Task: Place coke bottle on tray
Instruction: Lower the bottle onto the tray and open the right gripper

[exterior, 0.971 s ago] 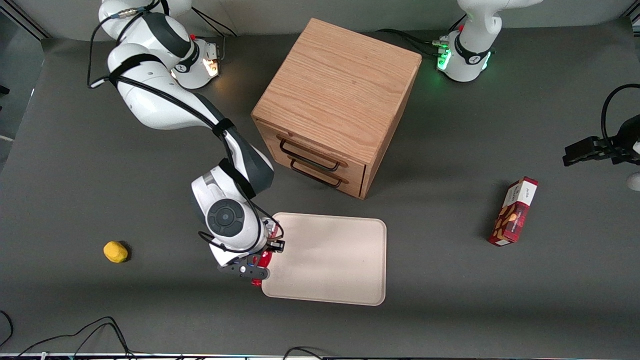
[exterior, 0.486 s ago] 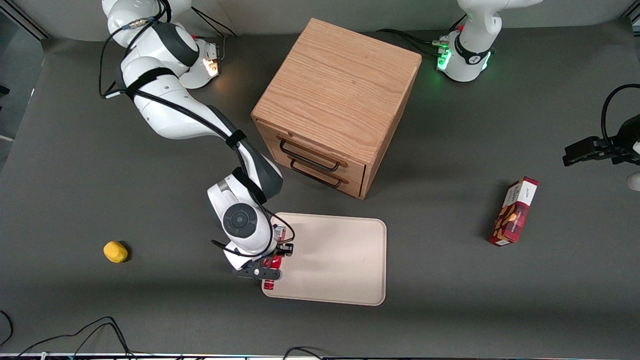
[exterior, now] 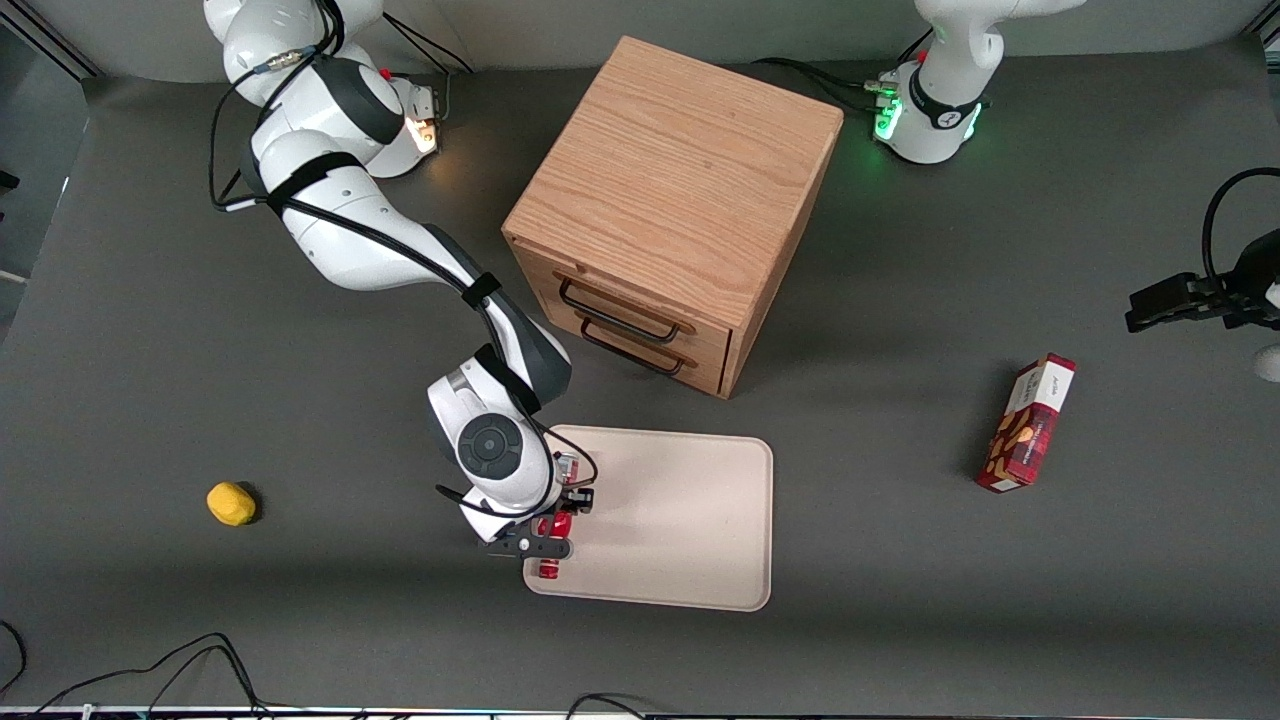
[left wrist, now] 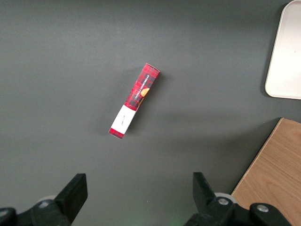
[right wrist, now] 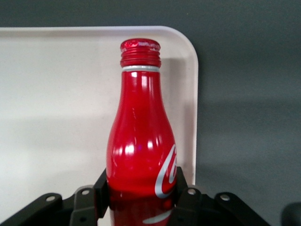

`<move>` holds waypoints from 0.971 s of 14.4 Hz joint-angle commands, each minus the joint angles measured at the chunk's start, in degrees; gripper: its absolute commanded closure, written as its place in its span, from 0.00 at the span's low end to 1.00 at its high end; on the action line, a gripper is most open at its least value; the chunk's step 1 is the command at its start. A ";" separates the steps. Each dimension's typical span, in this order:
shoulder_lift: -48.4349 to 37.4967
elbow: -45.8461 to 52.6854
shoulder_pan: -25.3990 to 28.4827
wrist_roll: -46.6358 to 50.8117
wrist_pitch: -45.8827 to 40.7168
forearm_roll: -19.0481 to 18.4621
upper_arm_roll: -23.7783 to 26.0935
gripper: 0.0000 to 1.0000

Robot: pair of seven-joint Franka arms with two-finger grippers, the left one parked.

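Note:
My right gripper [exterior: 545,535] is shut on the coke bottle [exterior: 547,568], a slim red bottle with a red cap and white lettering. It holds the bottle over the corner of the pale beige tray [exterior: 680,520] that is nearest the front camera at the working arm's end. In the right wrist view the bottle [right wrist: 141,141] sits between the two black fingers [right wrist: 101,190], its cap over the tray's rounded corner [right wrist: 188,52]. The gripper [right wrist: 140,200] clamps the bottle's middle. Whether the bottle touches the tray cannot be told.
A wooden two-drawer cabinet [exterior: 670,200] stands farther from the camera than the tray. A yellow object [exterior: 231,503] lies toward the working arm's end. A red snack box [exterior: 1028,422] lies toward the parked arm's end, also in the left wrist view [left wrist: 135,100].
My right arm has lowered the bottle toward the tray's corner. The grip has stayed shut on it.

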 commanded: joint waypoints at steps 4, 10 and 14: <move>1.01 2.49 1.37 -1.47 0.05 0.49 -1.51 0.83; 1.01 2.41 1.37 -1.02 1.02 0.49 -1.68 0.00; 1.01 2.41 1.37 -1.02 0.93 0.49 -1.68 0.00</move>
